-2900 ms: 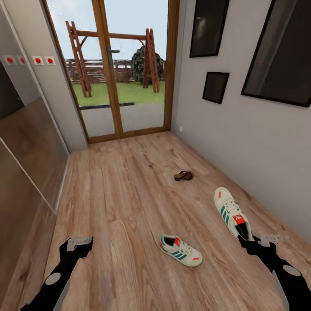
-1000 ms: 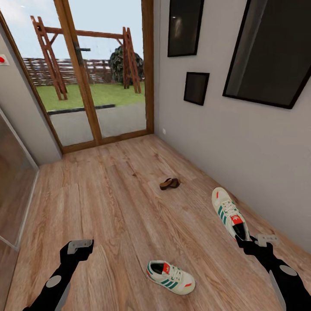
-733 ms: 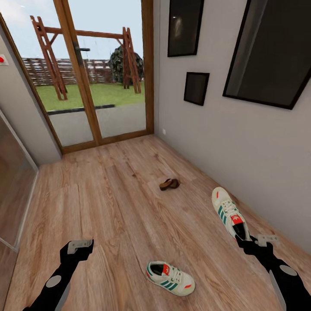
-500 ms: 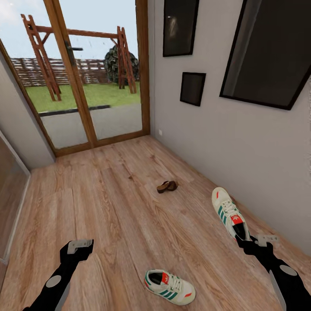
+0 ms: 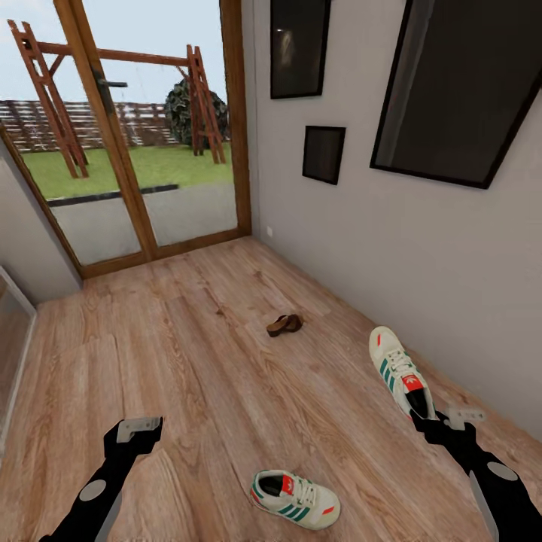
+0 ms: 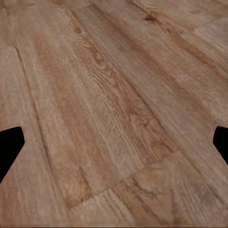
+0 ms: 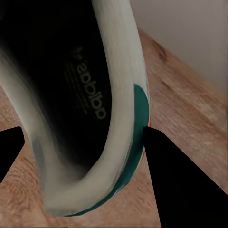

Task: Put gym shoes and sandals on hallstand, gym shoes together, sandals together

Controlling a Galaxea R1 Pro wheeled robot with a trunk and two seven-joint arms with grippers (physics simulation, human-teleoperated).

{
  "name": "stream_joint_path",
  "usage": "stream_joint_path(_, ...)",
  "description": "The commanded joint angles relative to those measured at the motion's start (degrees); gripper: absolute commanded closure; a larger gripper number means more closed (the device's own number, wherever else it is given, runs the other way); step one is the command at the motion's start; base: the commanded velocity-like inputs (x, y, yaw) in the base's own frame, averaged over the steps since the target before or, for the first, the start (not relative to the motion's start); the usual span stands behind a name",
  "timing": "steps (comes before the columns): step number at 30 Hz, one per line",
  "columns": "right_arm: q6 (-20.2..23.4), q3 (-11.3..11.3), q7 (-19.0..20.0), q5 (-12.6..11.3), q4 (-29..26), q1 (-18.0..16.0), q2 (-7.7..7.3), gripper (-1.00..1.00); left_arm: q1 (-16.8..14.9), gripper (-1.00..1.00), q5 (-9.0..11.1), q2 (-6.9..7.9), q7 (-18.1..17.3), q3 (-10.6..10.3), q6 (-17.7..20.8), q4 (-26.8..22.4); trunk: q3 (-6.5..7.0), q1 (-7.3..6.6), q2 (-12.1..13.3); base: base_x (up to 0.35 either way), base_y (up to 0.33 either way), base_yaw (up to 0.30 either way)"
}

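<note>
Turning rightward, we keep our right gripper (image 5: 435,418) clamped on one cream-white green-striped gym shoe (image 5: 401,371); our left gripper (image 5: 139,426) hangs empty, apparently open. Its mate (image 5: 294,500) lies nearest, the dark-brown sandal (image 5: 284,324) beyond; the rack remains unfound.

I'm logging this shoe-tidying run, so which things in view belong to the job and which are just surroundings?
Job:
- gym shoe held by the right hand
- second gym shoe on the floor
- sandal farther along
- left hand, open

Surroundings:
- glass door
- dark wall frames
</note>
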Motion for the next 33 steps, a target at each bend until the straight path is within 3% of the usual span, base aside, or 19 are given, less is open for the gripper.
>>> stream_joint_path(1,0.2,-0.2,0.4,0.5,-0.1,0.0,0.04,1.00,0.0,-1.00,-0.3,-0.01,-0.2,0.2,-0.2,0.0,-0.04,-0.03,0.0,-0.208,0.195,-0.002)
stream_joint_path(33,0.2,-0.2,0.4,0.5,-0.1,0.0,0.04,1.00,0.0,-1.00,-0.3,0.00,-0.4,0.4,-0.2,0.0,-0.04,-0.03,0.0,-0.070,0.068,-0.049)
